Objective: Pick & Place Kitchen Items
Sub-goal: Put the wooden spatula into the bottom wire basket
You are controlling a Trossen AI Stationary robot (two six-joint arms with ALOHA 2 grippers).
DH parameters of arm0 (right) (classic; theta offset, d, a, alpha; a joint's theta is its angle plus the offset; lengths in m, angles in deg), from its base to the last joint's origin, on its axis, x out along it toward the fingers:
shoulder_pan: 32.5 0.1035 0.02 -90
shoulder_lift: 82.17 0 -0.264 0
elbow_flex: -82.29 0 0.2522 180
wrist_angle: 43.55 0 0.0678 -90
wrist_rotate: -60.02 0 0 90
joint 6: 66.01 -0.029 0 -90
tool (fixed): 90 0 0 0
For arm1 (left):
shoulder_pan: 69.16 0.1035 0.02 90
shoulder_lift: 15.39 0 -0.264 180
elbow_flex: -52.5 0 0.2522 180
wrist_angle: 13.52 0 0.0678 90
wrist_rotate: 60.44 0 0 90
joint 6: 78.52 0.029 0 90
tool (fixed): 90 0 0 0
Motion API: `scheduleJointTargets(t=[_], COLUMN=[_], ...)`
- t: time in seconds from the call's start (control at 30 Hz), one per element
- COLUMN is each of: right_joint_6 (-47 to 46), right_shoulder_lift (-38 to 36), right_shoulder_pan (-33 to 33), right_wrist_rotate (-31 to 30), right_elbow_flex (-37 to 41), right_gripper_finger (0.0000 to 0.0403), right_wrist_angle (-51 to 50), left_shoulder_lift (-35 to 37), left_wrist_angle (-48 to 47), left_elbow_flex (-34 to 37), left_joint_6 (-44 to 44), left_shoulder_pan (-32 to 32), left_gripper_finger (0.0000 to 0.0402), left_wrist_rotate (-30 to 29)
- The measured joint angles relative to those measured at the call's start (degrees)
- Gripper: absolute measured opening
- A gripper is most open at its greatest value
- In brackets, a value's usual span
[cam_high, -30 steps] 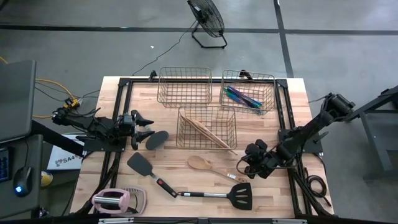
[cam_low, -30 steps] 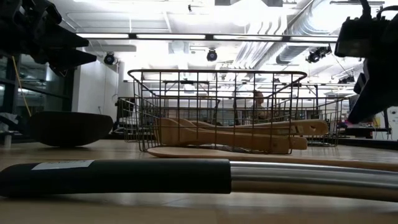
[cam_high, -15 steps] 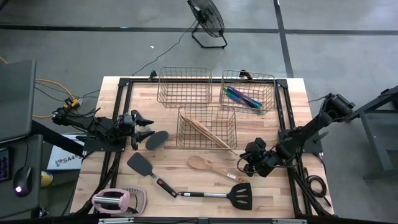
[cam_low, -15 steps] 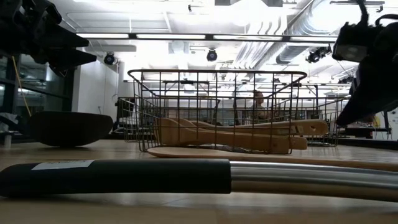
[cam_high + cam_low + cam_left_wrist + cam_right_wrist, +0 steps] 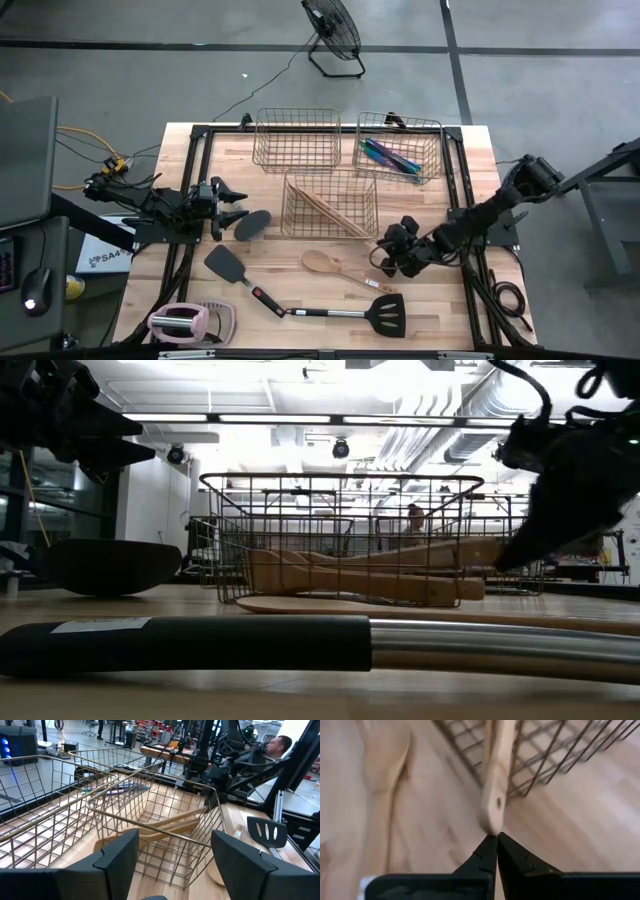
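From above, the right claw [image 5: 385, 262] sits low over the bench [image 5: 480, 300], just beside the near right corner of the middle wire basket [image 5: 331, 204], where the handle ends of the pale wooden utensils [image 5: 335, 217] poke out through the wire. A loose wooden spoon [image 5: 335, 267] lies on the bench just in front of it, and beyond that a black slotted spatula [image 5: 350, 313]. The left claw [image 5: 236, 207] waits at the bench's left side, its two fingers spread wide, with a black spoon [image 5: 253, 224] lying beside it and a black spatula [image 5: 236, 270] nearer the front edge. The far right basket [image 5: 398, 147] holds the thin purple-teal pieces [image 5: 390, 156]; the far left basket [image 5: 296, 139] also stands at the back. A pink-and-white gadget [image 5: 185, 322] sits at the front left corner.

At bench height, the right arm hangs down at the right edge of the middle basket [image 5: 340, 540], meeting the wooden handles [image 5: 400, 560] that stick out there.

From the left wrist, the left claw's fingers [image 5: 117, 855] stand far apart, nothing between them, facing the middle basket [image 5: 150, 830].

From the right wrist, the right claw [image 5: 492, 840] is closed, fingertips pressed together with nothing gripped; their point touches the rounded end of a wooden handle [image 5: 495, 795] jutting from the basket.
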Motion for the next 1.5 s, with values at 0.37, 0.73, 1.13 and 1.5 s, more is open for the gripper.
scheduleJointTargets(t=[0.37,0.73,1.13,1.5], right_joint_6=[6.17,4.76,1.91,2.06], right_shoulder_lift=[0.0,0.0,-0.02,-0.04], right_shoulder_pan=[-6.41,-6.16,-5.62,-5.64], right_wrist_rotate=[5.28,14.07,20.49,24.8], right_elbow_flex=[-0.02,-0.02,-0.02,-0.02], right_gripper_finger=[0.0004,0.0004,0.0004,0.0004], right_wrist_angle=[4.57,4.19,0.68,0.59], left_shoulder_lift=[-0.02,0.0,-0.01,0.0], left_wrist_angle=[0.02,0.01,0.02,0.02], left_elbow_flex=[0.0,0.0,0.0,0.0], left_joint_6=[0.0,0.02,0.01,0.0], left_shoulder_pan=[0.0,0.0,-0.02,0.0], left_gripper_finger=[0.0244,0.0244,0.0244,0.0244], left_wrist_rotate=[0.0,0.0,0.0,0.0])
